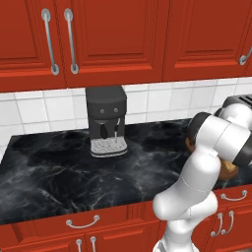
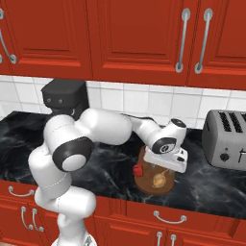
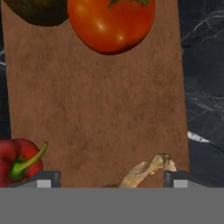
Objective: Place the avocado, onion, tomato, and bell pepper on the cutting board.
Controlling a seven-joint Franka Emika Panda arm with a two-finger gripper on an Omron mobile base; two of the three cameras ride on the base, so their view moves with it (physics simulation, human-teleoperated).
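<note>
The onion (image 3: 146, 171) lies below my spread fingertips (image 3: 47, 179) on the cutting board (image 3: 96, 105). My gripper (image 2: 166, 168) points straight down, holding nothing.

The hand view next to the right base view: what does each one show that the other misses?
The hand view alone gives the tomato, the dark avocado and the pepper's green stem. The right base view alone gives the toaster, the coffee machine and the red cabinets. Both show the cutting board, the onion on it, the red bell pepper at its edge, and the dark counter.
</note>
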